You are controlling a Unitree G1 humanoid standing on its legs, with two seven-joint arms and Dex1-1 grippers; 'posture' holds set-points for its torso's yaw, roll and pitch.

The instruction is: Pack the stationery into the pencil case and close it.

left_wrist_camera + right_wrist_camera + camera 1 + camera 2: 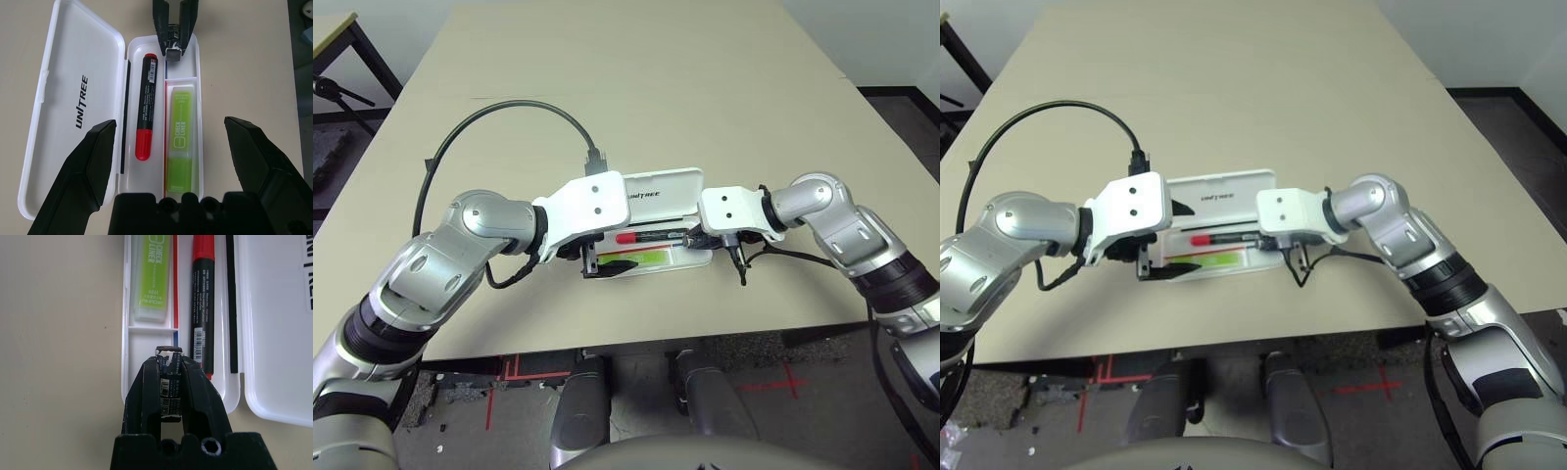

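My right gripper (171,382) pinches the small dark-sleeved eraser (168,377) over the end compartment of the open white pencil case (73,58). The red-capped marker (146,105) and lime-green highlighter (182,142) already lie inside. My left gripper (176,161) hovers wide open, empty. Left to do: dropping the eraser, closing the lid.

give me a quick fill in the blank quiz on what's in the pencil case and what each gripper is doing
1. The flat white plastic pencil case lies with its lid ____.
2. Beside the lime-green highlighter in the case lies a black marker with a ____ cap.
3. The right gripper is shut on a small dark-sleeved ____ above the case's small end compartment.
4. The left gripper hangs over the case with its fingers ____.

Missing words: open; red; eraser; open
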